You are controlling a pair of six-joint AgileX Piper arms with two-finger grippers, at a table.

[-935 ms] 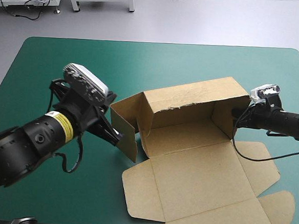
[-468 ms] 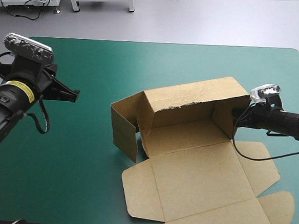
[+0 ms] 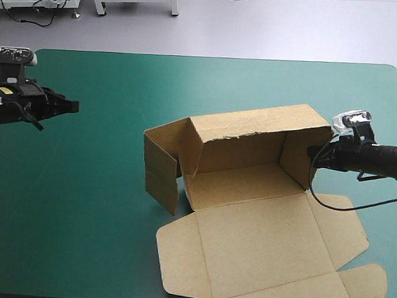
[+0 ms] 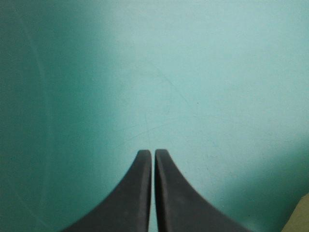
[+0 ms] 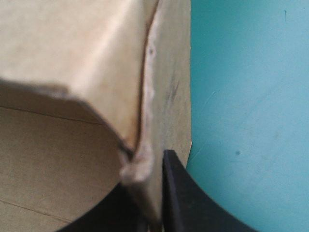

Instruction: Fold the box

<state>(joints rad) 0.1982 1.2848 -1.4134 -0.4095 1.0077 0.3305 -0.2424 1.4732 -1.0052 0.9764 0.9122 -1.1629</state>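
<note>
Between jaws of right gripper (image 5: pixel 154 193): box (image 3: pixel 254 132) wall is being pinched, bracing it upright.
Left gripper (image 4: pixel 149 153): hovering closed, only teal-green cover (image 4: pixel 203 72) ahead.

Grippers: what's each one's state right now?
Left gripper: shut, holding nothing.
Right gripper: shut on the box, at its right end wall.

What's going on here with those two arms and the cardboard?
Two robot arms are folding a brown box. Its back and end walls stand up, while the lid lies flat toward the table's near edge. The right gripper is shut on the box's right end wall. The left gripper is shut on nothing, over bare teal-green cover near the table's left edge.
</note>
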